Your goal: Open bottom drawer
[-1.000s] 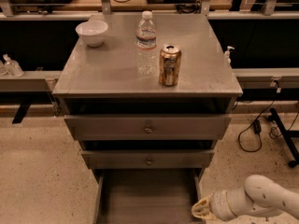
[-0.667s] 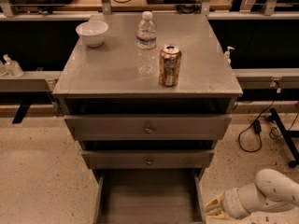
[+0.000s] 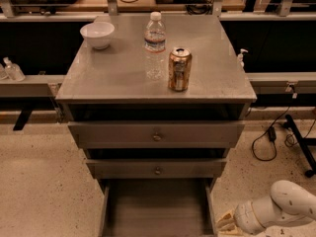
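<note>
Drawer unit seen from the front and above; my claw [image 3: 228, 222] sits low at the right, just beside the right wall of the bottom drawer [image 3: 155, 209], on its outer side; the claw is partly open; the white arm [image 3: 291, 204] behind it runs off the right edge. The bottom drawer stands drawn out toward me, its plain grey inside exposed, its front cut off by the lower edge. Above it, the middle drawer [image 3: 157, 169] and top drawer [image 3: 156, 135] each sit slightly out, each with a small round knob. On the surface [image 3: 113, 78]: a white bowl [image 3: 98, 33] at the back left; a water bottle [image 3: 155, 46] near the middle; a can [image 3: 179, 69] just beside it, possibly touching. A black cable [image 3: 269, 137] trails over the speckled floor [image 3: 44, 181] at right.
</note>
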`<state>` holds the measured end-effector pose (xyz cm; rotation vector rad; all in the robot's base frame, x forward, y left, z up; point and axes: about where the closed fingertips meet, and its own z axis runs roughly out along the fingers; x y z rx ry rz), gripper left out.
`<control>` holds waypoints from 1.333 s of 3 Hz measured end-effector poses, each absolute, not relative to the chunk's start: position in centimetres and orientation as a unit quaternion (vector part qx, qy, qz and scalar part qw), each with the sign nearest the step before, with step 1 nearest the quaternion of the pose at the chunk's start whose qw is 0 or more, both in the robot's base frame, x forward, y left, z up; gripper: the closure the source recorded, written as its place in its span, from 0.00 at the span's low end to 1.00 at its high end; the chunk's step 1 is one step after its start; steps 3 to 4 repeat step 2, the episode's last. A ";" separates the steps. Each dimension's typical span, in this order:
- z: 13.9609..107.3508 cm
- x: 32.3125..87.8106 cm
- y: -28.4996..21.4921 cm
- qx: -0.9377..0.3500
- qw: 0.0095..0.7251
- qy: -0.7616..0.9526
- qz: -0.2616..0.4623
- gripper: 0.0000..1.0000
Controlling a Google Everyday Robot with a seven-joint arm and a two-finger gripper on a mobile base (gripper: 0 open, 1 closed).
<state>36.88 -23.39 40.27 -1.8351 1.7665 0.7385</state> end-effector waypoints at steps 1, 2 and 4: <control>40.2 36.8 -23.2 -0.671 0.242 0.646 0.272 0.35; 40.1 36.7 -23.1 -0.671 0.242 0.645 0.274 0.12; 40.1 36.7 -23.1 -0.671 0.242 0.645 0.274 0.12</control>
